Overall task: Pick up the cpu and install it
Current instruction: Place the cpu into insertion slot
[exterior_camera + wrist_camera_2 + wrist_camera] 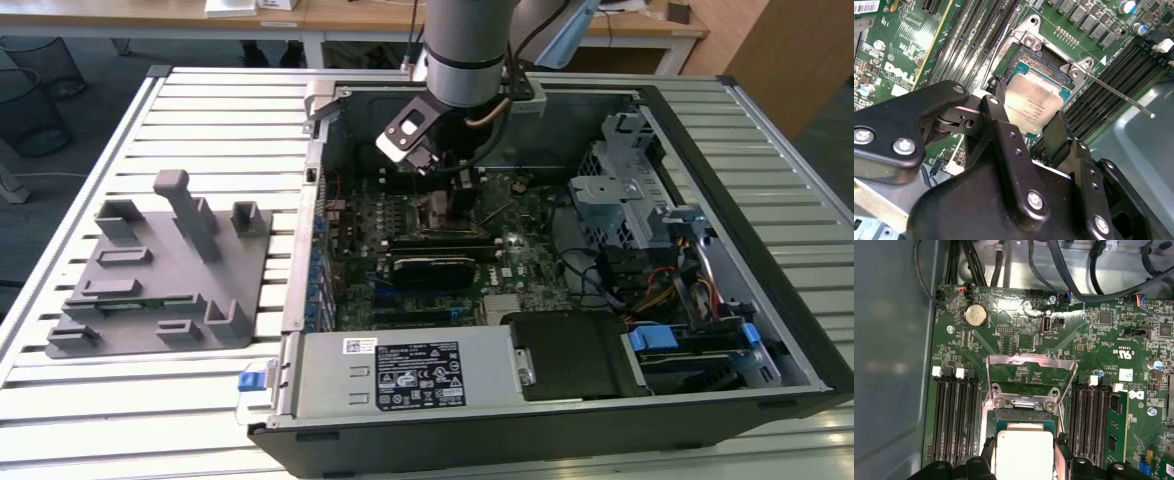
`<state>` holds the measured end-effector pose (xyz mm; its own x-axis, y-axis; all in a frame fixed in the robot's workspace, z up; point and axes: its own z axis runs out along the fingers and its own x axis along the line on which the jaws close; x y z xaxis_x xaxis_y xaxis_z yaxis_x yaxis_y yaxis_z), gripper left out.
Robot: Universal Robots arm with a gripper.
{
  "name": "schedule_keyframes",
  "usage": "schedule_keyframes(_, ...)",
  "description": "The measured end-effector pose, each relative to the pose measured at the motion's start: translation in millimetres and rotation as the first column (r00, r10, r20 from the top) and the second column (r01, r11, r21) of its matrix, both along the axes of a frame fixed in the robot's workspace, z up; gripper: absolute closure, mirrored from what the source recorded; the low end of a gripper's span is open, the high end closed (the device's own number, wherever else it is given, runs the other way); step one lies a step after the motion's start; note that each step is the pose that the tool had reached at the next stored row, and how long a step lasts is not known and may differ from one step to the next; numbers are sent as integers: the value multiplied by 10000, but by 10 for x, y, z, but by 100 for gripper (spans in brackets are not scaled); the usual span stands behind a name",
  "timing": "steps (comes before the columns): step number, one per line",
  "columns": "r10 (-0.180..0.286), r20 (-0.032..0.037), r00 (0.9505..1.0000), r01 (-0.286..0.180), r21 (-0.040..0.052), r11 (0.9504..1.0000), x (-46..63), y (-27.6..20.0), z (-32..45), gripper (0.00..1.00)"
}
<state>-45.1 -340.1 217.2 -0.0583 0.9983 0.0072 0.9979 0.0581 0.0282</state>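
Open black metal computer case point(534, 440) lying on a ribbed, pale slatted table point(160, 410). Inside it, the arm's black gripper point(1029, 107) reaches down to the green motherboard point(1019, 340). Its two flat matte fingers point(1056, 132) are drawn narrow against opposite edges of the cpu point(1035, 101), a square chip with a smooth silvery top. The chip sits at the dark socket point(1024, 414), whose shiny steel lid point(1029, 365) is hinged open. A blocky grey plastic holder tray point(160, 270) lies at the exterior view's left.
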Motion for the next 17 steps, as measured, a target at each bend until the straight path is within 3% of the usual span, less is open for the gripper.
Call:
schedule_keyframes(7,-48,0,10000,48,0,10000,-1,-1,-92,46)
schedule_keyframes(17,-307,0,9995,307,0,9995,-1,-1,-132,46)
